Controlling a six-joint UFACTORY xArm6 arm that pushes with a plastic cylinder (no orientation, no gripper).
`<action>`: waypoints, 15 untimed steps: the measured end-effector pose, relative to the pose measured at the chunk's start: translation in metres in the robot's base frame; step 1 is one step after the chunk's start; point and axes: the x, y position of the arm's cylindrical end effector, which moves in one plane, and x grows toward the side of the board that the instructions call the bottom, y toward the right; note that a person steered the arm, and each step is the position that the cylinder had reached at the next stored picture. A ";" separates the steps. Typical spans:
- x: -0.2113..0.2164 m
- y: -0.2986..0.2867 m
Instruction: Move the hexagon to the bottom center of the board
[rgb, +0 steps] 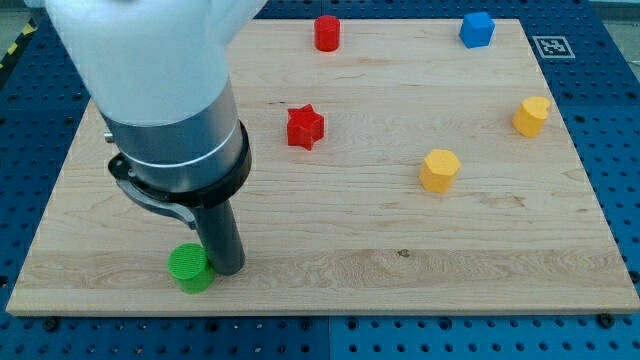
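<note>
Desk (330, 270): pale wooden board lying on a blue perforated base, with a black-and-white marker tag (552, 45) at the upper right corner of the frame. Item, task's thing: yellow hexagon (439, 169), right of centre, standing flat on the board with its six-sided face up; squat, no clear long axis, one flat side face turned toward the lower edge of the frame. Item: second yellow block (531, 116), farther right and higher, shape not clearly readable. Item: red star (305, 127), left of centre, well apart from the yellow hexagon. Item: red cylinder (327, 33), near the top edge. Item: blue cube (477, 29), upper right. Item: green block (189, 267), rounded, lower left, close to the board's bottom edge. End effector: a plain dark rod below a white and grey arm housing (165, 90) in the upper left; nothing to open or clench, nothing grasped. My tip (227, 270) rests on the board touching the green block's right side, well apart from the yellow hexagon.
</note>
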 end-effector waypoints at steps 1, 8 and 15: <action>0.000 -0.002; 0.018 -0.069; -0.104 0.090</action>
